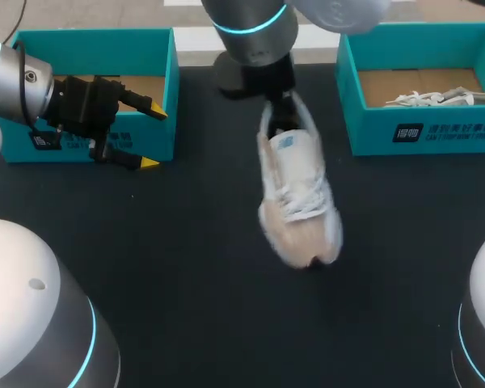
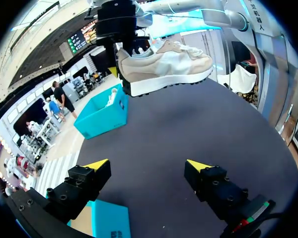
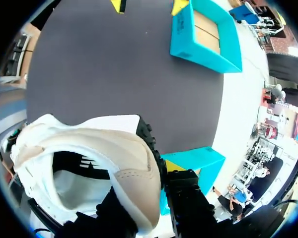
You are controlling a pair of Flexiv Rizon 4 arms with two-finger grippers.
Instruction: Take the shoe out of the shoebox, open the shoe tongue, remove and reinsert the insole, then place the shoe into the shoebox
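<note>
— Where is the shoe?
— The shoe [image 1: 299, 194] is up in the air over the middle of the counter [image 1: 186, 267], between the two boxes and in neither. Its heel points to the far side and its toe to the near edge. In the left wrist view it hangs about level, sole down, clear of the dark surface.

— What has hold of it?
— The right claw [image 1: 281, 113], clenched on the heel. In the right wrist view one yellow-tipped finger [image 3: 175, 166] lies against the outside of the heel, and a dark part sits on the inner side of the collar. The right arm stands over the far middle of the counter.

— And the left claw?
— The left claw [image 1: 152, 137] is released, its fingers spread wide with nothing between them. It hovers just in front of the left box [image 1: 171, 73], pointing toward the middle, well apart from the shoe.

— The boxes?
— Both are teal and open. The left box shows a bare brown floor. The right box [image 1: 352, 97] stands at the far right, and a second shoe [image 1: 436, 99], white, lies in it.

— What does the held shoe look like?
— Beige and white upper, white laces, white sole.
</note>
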